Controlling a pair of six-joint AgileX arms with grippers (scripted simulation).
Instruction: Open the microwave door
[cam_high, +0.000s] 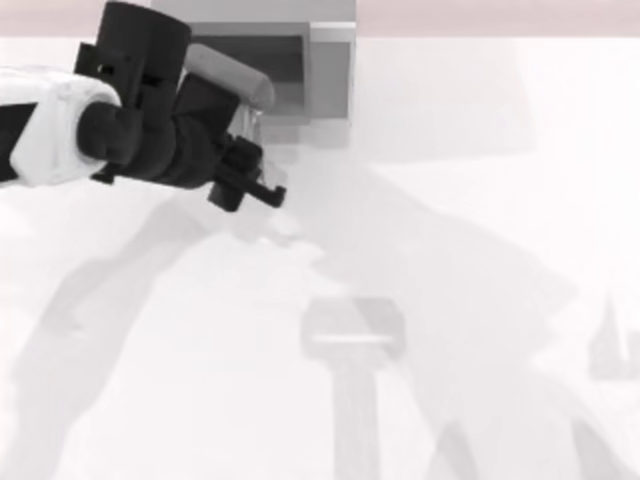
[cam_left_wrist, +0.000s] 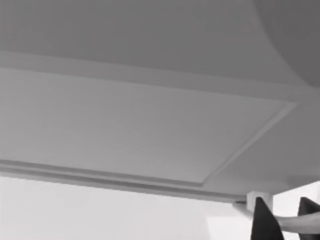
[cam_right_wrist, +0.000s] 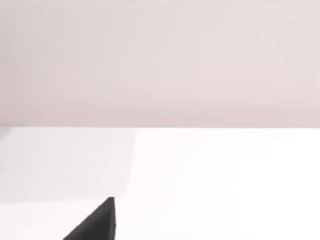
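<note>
Grey microwave (cam_high: 318, 70), one door (cam_left_wrist: 150, 135), left gripper (cam_high: 262, 188) beside.

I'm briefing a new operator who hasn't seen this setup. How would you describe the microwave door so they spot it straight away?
Look to the table's far edge, where the grey boxy microwave sits. The microwave door is the flat panel swung out from its front, beside the left gripper. Unlike the plain control strip, it has a large lighter window and a pale handle.
</note>
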